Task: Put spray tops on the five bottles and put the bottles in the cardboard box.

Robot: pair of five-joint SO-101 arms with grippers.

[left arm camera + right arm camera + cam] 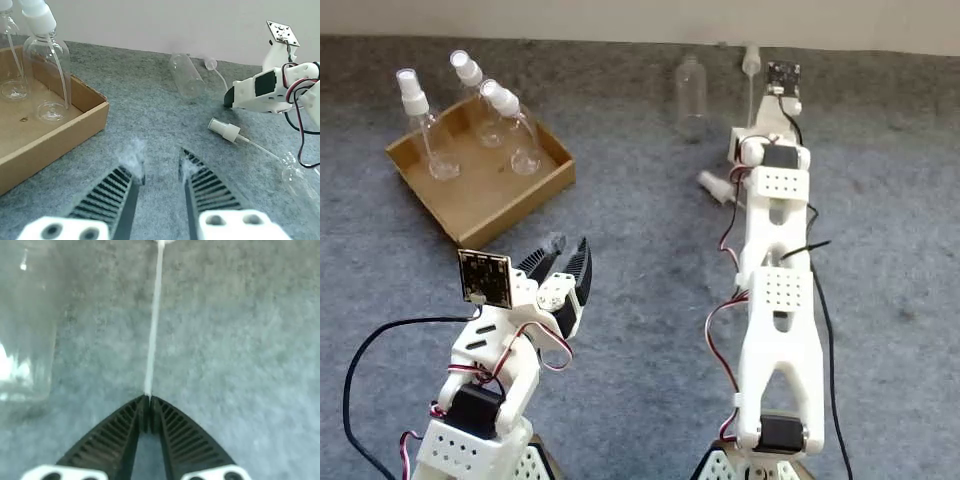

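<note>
Three clear bottles with white spray tops [516, 128] stand in the cardboard box [535, 196] at the far left; two of them [46, 70] show in the left wrist view beside the box wall [75, 131]. A bare bottle [691, 95] [186, 75] [25, 330] lies on the far carpet. My right gripper [753, 125] [148, 412] is shut on the thin dip tube of a spray top [751, 60] [211, 63] [155, 315] beside it. A second spray top [715, 185] [225, 131] lies next to the right arm, near another bottle [295, 174]. My left gripper [570, 250] [160, 167] hangs open over bare carpet.
Grey carpet covers the table. The right arm [775, 300] stretches along the right side with red and black cables hanging off it. Open carpet lies between the box and the right arm.
</note>
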